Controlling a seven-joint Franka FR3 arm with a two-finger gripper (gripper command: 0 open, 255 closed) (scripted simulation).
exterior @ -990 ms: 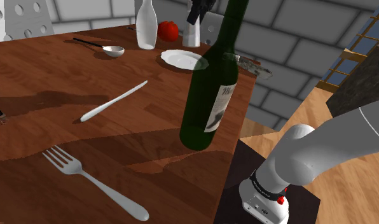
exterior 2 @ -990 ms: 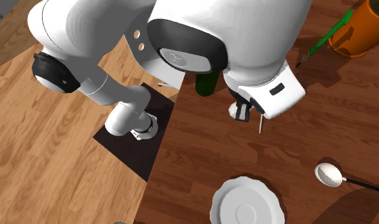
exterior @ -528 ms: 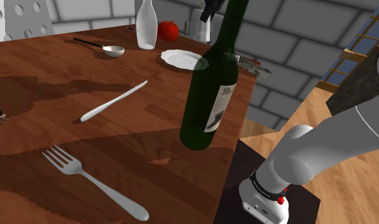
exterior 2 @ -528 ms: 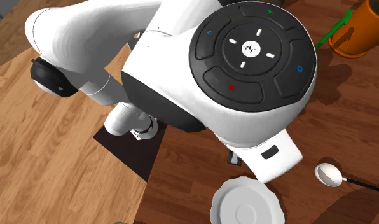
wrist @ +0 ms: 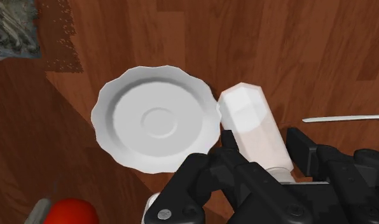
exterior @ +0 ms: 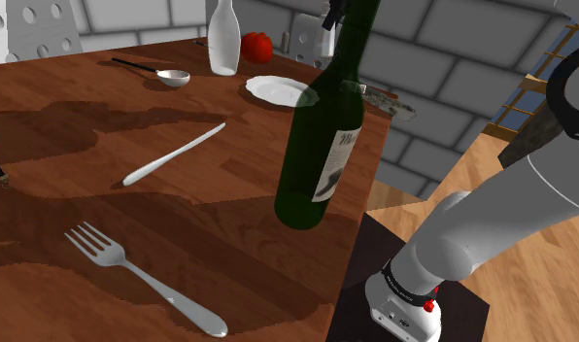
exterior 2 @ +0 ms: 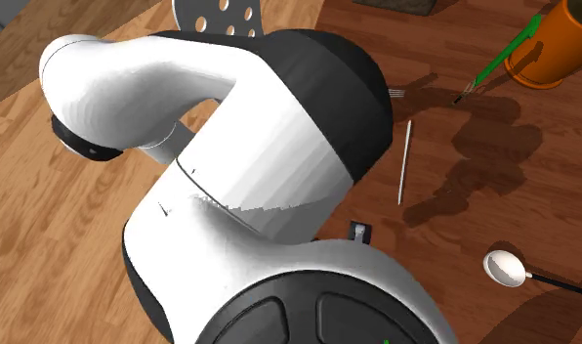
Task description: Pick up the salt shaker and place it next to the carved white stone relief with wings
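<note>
the white arm (exterior 2: 250, 166) rises from its stand (exterior: 370, 243) off the tabletop's (exterior: 84, 117) long edge and arches over the wood, with the wrist pointing down at the far corner. in the second exterior view its upper links loom close to the camera and cover much of the tabletop.

a tall green bottle (exterior: 322, 136) stands upright close to the edge by the stand. bare wood lies open between it, a fork (exterior: 142, 277) and a knife (exterior: 171, 155).

a white bottle (exterior: 222, 39) stands at the far end with a red fruit (exterior: 257, 46) just beside it. an orange pot (exterior 2: 558, 44) sits well apart from these, a green pencil (exterior 2: 494, 61) by it; what the pot holds cannot be told.

a scalloped white plate (wrist: 156, 121) lies near the far corner. the grey carved relief (wrist: 13, 28) lies at the tabletop's edge, beyond the plate from the jaws.

the jaws are clenched on the white salt shaker (wrist: 255, 133), one finger on each side, holding it over the wood just beside the plate's rim.
</note>
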